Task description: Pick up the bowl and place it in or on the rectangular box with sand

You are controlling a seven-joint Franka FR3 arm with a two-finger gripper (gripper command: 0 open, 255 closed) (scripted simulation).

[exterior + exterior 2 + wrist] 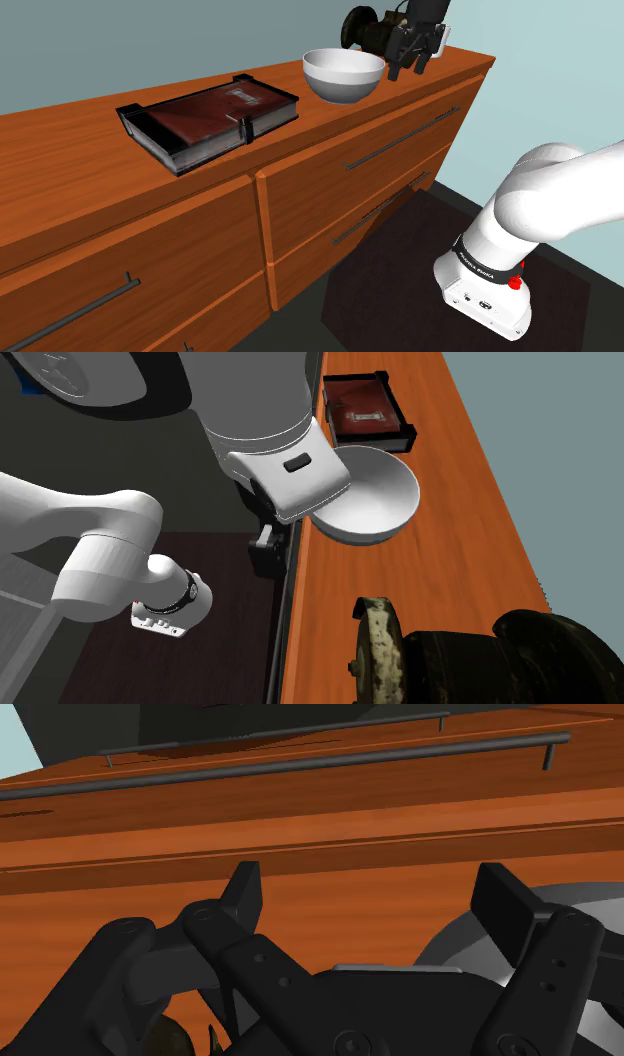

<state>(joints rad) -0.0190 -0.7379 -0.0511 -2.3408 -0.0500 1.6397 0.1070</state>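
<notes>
While the hand (410,66) hangs with fingers (245,894) apart, white bowl (344,74) just beside it — unheld, on the brown dresser (70,140).

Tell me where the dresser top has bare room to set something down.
The widest free patch is the dresser top on the shoulder view's left, beyond the box. A narrow strip lies between box and bowl. That view's right end is crowded: bowl, gripper and a dark object.

I am looking at a dresser (80,150) of smooth brown wood, and it is shining a little. The bowl (343,75) is looking white, smooth and glossy. My gripper (375,899) is looking black and dull. The box (215,147) is looking dark and smooth.
</notes>
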